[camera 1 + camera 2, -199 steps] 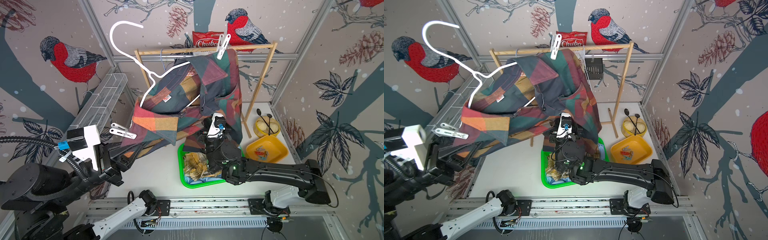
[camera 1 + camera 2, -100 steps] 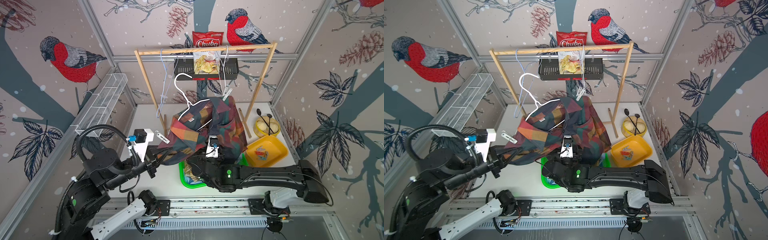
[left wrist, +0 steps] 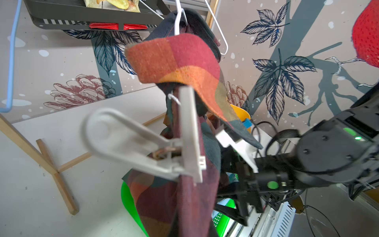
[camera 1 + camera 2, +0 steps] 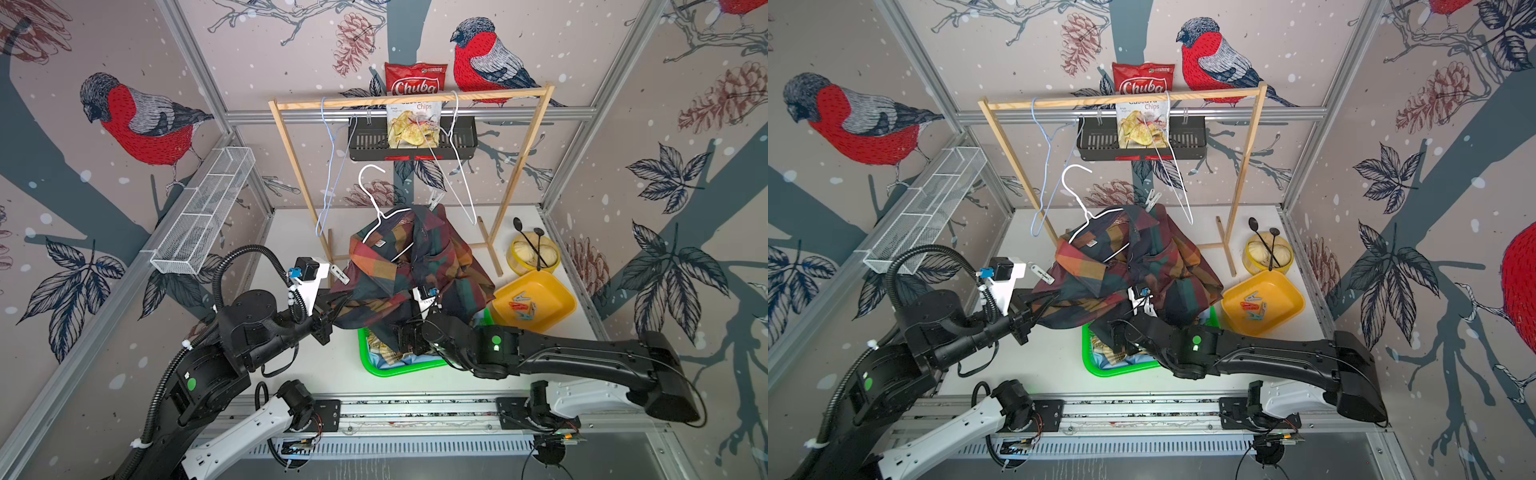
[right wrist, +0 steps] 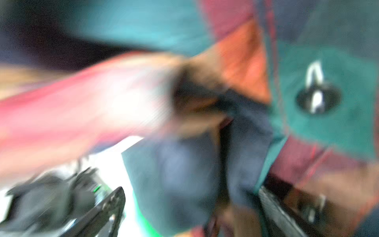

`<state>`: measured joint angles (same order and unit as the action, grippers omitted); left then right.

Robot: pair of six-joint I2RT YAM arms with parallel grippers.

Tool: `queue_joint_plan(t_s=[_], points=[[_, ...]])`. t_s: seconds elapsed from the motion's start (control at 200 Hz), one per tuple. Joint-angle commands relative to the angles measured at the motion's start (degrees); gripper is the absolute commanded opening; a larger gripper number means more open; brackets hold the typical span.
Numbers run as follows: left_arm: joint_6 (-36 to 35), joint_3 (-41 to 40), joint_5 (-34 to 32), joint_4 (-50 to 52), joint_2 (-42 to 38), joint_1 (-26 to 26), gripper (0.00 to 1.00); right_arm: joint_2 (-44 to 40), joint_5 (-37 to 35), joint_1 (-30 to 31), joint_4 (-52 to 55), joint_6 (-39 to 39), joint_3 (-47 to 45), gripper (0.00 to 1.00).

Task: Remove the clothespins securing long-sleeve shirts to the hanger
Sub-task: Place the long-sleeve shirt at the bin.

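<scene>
Now, your left gripper [image 4: 327, 322] is clenched on a fold of the check shirt [image 4: 415, 270], low on the bundle's near-left edge. The cloth runs tight from it up toward the collar. The shirt is off the wooden rack [image 4: 411, 99]. It hangs crumpled on the white hanger [image 4: 380, 212], slumped over the green basket [image 4: 399, 370], and the hanger's hook is loose in the air in front of the rack.

Look at the whitish clothespin [image 4: 340, 275]: it sits just beside your left wrist camera, clipped on the shirt's left edge. In the left wrist view it [image 3: 189, 131] fills the middle, biting the maroon hem, with a bit of white wire showing at its tip. The far clothespin [image 4: 434, 200] stands upright on the opposite shoulder, at the top of the bundle; both top views show it.

Your right gripper [image 5: 190, 197] is in front of the shirt's lower part in both top views, with the arm reaching in from the right above the basket. The right wrist view is badly blurred, but the fingers [image 5: 111, 203] stand wide apart, released, with cloth draped between them and nothing pinched.

Off to the right, touching the basket's corner, the yellow tray [image 4: 557, 299] holds loose clothespins [image 4: 521, 306] in red, teal and grey.
</scene>
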<state>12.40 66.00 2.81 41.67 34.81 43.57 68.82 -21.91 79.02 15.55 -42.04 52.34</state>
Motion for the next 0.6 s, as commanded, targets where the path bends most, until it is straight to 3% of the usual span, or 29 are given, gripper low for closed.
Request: queue_joint_plan(t_s=[0.0, 0.195, 0.36, 0.44, 0.595], points=[[-0.3, -0.3, -2.5, -4.8, 0.6, -0.1, 0.00, -5.4, 6.9, 0.1, 5.1, 0.3, -0.4, 1.00], [-0.7, -0.6, -4.3, -4.6, 1.1, -0.1, 0.00, -24.0, -0.5, -9.0, 6.8, -1.2, -5.2, 1.00], [-1.5, -1.3, -4.0, -5.0, -0.1, -0.1, 0.00, -30.7, -0.4, -31.8, 11.7, -2.6, -7.2, 1.00], [-2.4, -1.5, -3.1, -5.2, -0.6, -0.1, 0.00, -29.0, 5.2, -45.0, 12.0, -1.0, -8.4, 1.00], [-3.2, -1.4, -1.6, -5.3, -0.4, -0.1, 0.00, -24.5, 25.1, -68.3, 3.9, 1.7, -14.5, 1.00]])
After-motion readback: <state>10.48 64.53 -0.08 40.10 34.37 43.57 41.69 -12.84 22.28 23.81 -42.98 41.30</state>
